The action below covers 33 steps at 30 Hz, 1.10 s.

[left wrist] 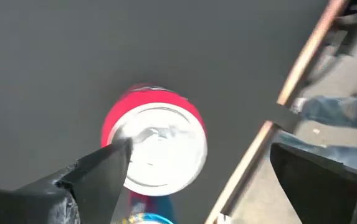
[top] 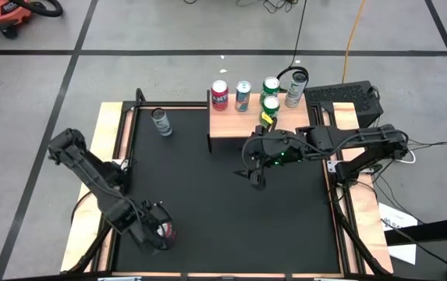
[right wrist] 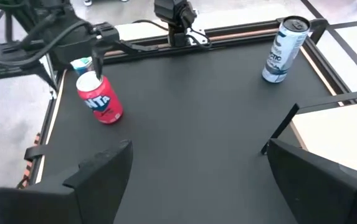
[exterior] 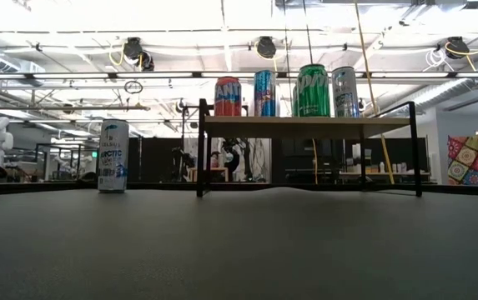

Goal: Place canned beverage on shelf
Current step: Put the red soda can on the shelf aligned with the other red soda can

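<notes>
A red can (left wrist: pixel 156 146) stands upright on the black mat near the table's near left corner; it also shows in the right wrist view (right wrist: pixel 100 99). My left gripper (left wrist: pixel 200 149) is open just above the can's top and off to one side, with one finger over the lid's edge. A teal can (right wrist: pixel 81 64) stands right behind the red one. The shelf (top: pixel 243 125) stands at the far edge and carries several cans (exterior: pixel 312 90). My right gripper (right wrist: pixel 200 149) is open and empty above the mat, in front of the shelf (top: pixel 254 178). My left gripper comes at the red can from above, pointing down. One finger (left wrist: pixel 103 174) lies over the lid's rim (left wrist: pixel 131 155), and the other stands well clear of the can. I cannot tell whether the finger touches the can.
A white and blue can (top: pixel 161 121) stands alone on the mat at the far left, also in the low view (exterior: pixel 112 156). Wooden rails (top: pixel 118 156) frame the mat. Bare mat (top: pixel 223 211) lies between the two grippers.
</notes>
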Each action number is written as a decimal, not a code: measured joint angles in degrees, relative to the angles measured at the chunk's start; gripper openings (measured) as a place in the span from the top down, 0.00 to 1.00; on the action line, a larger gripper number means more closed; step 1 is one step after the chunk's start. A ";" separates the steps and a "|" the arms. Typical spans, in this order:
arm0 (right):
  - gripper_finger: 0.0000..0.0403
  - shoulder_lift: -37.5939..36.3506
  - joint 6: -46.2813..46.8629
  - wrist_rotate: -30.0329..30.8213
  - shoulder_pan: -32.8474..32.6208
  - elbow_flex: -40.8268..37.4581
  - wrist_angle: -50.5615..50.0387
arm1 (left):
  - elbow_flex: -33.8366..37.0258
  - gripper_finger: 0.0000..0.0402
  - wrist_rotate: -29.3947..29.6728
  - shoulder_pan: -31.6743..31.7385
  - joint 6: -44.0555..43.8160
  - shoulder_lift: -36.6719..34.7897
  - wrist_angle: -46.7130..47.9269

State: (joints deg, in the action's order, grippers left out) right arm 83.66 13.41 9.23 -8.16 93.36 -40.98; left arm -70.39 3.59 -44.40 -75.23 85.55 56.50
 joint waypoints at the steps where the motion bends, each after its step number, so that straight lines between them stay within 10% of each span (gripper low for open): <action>1: 0.11 0.00 -0.12 0.00 -0.19 0.00 -0.16 | -0.04 0.03 0.09 0.02 -0.92 0.66 0.47; 33: 0.11 0.00 0.90 4.18 -1.73 -0.04 -0.86 | -7.94 0.03 1.39 2.44 -2.73 2.72 5.98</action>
State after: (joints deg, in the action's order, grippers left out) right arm 83.66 14.31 13.42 -9.89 93.32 -41.85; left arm -78.33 4.97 -41.97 -77.97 88.27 62.48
